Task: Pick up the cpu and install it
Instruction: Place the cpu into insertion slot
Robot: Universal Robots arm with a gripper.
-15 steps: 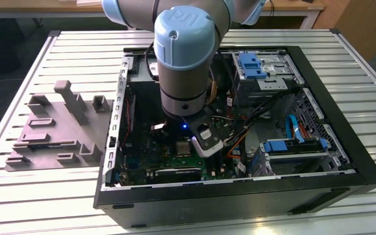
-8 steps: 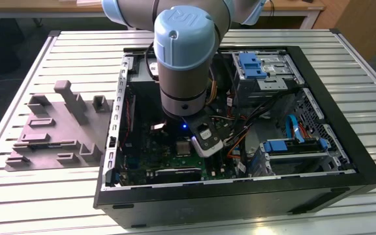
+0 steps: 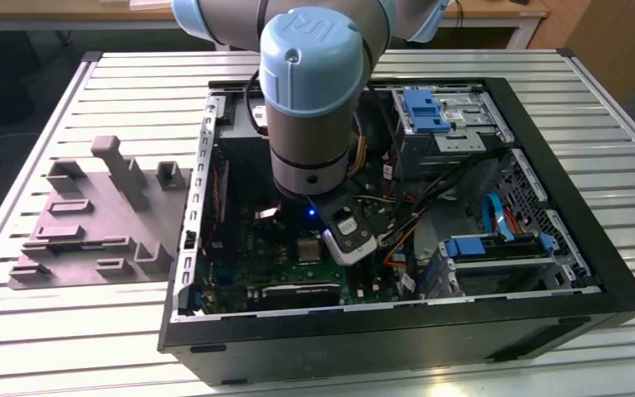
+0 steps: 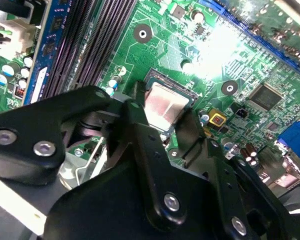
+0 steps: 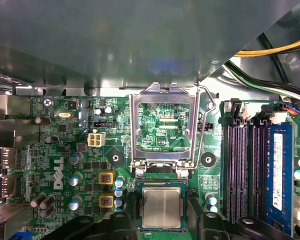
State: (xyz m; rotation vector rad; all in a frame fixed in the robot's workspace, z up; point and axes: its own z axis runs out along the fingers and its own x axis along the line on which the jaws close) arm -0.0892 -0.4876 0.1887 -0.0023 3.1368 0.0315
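Farthest toward the exterior view's left, well apart from the gripper point(image 5: 162, 226): a grey plastic tray point(image 3: 86, 240) of raised blocks, lying on the slatted table point(image 3: 582, 91) outside the open computer case point(image 3: 406, 331). Next, inside the case, the blue-capped arm point(image 3: 312, 107), pointing down at the green motherboard point(image 5: 120, 125). Directly beneath the gripper, straddled by it in both wrist views: the cpu point(image 5: 161, 207), silvery top up, lying flat and square inside the socket point(image 5: 161, 184). Clamped or merely straddled, cannot tell. Just beyond the gripper in the first wrist view, at the socket's far edge: the metal load frame point(image 5: 162, 91), open, with board showing through its window. Near the gripper, to one side of the socket: dark memory slots point(image 5: 240, 170) and a blue module point(image 5: 279, 170). Well apart from the gripper, toward the exterior view's right: blue-clipped drive cages point(image 3: 461, 136) and loose cables point(image 3: 439, 186).
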